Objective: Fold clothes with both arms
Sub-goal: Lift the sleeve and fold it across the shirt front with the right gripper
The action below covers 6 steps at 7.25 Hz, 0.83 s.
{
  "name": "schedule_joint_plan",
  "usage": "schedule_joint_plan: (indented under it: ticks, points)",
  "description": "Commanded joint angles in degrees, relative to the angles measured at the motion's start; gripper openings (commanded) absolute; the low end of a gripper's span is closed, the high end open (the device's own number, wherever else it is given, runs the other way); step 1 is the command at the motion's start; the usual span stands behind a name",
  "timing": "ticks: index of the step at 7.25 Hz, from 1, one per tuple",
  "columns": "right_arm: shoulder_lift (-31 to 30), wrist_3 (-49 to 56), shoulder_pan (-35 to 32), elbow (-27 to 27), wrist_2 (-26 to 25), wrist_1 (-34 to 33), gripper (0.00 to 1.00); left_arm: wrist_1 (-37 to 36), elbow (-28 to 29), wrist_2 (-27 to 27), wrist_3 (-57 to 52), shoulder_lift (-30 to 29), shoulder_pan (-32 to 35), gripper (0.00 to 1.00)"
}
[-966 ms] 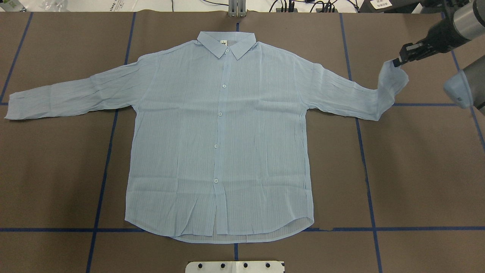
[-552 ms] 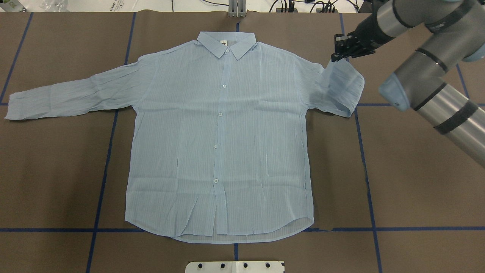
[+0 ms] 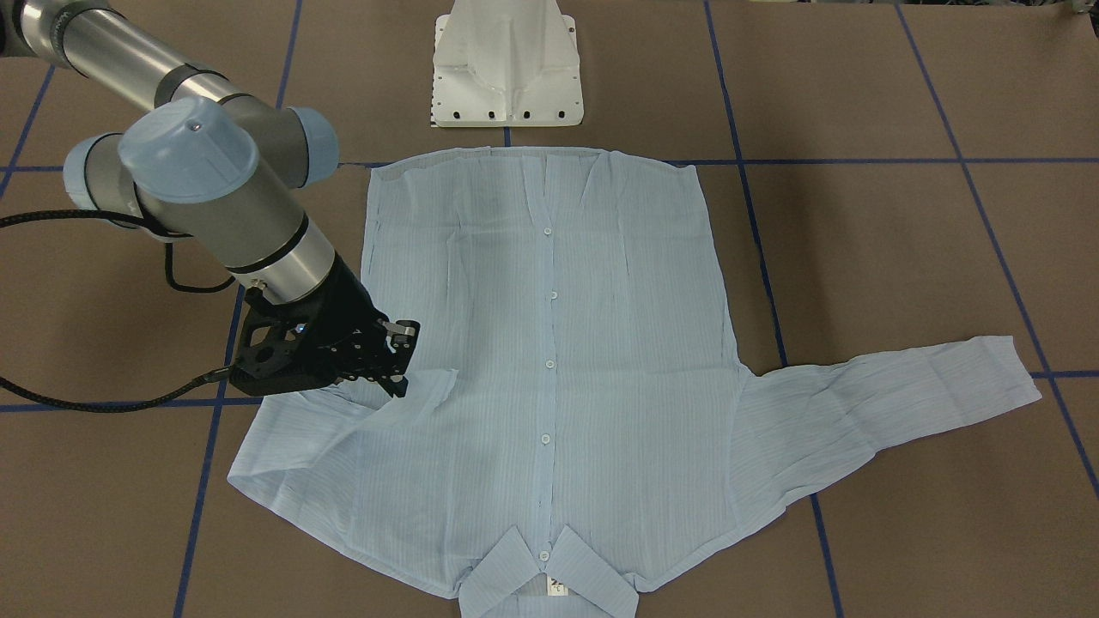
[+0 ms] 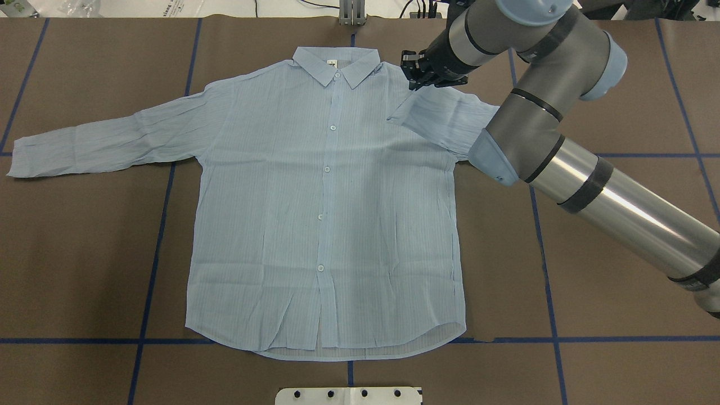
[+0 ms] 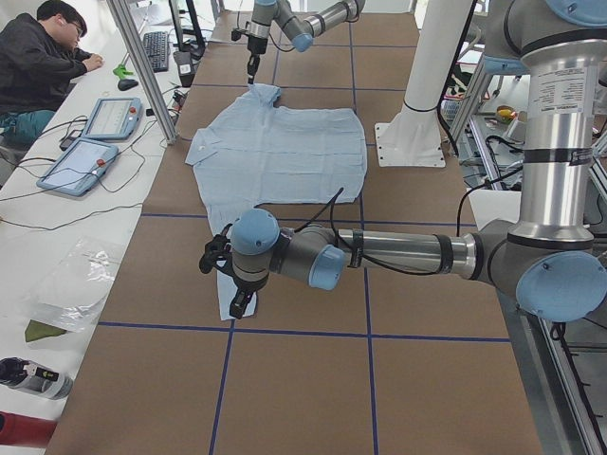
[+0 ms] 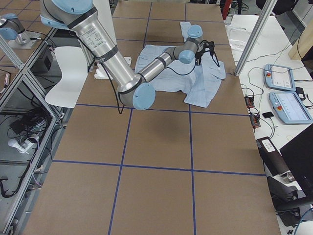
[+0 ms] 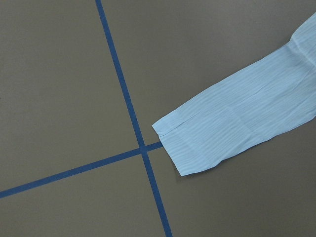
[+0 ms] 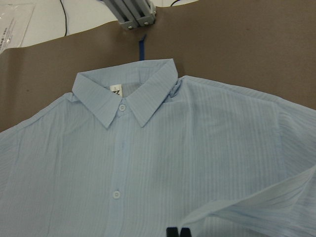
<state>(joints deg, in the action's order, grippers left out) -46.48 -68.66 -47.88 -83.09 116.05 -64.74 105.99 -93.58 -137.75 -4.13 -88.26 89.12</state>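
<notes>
Pale-blue shirt [image 4: 326,214] flat on table [image 4: 619,304], right gripper [image 4: 417,79] clamped on right cuff [image 4: 405,109], sleeve [image 4: 450,118] carried further left since, now over the chest by the collar [image 4: 360,70], left gripper [image 5: 240,303] above left cuff [image 7: 197,148], open and not gripping.

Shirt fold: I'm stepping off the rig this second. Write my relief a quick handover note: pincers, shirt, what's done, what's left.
Right pincer: shut on the right cuff, held over the shoulder near the collar.
Left pincer: by the left cuff; open.
Shirt: flat on the table, buttoned front up.
Done: right-side sleeve partly folded in over the chest.
Left: lay it down and release, fold in the left-side sleeve, which lies stretched out flat, then fold the body.
</notes>
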Motion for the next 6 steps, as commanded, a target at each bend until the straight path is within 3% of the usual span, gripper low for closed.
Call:
schedule_joint_plan:
  ticks: [1,3,5,6]
  points:
    - [7.9,0.7,4.9,6.1,-4.7,0.0,0.0,0.0,0.9,0.0,-0.1,-0.2,0.0,1.0]
    - [12.5,0.8,8.7,8.9,-8.9,0.1,0.0,1.1,3.3,0.0,-0.1,-0.8,0.1,1.0]
    - [20.0,1.0,11.1,17.4,-11.5,0.1,0.0,3.3,5.2,0.0,-0.1,-0.8,0.2,1.0]
    - [20.0,1.2,11.9,18.3,-12.1,0.8,0.0,3.4,5.4,0.0,0.0,-0.8,0.2,1.0]
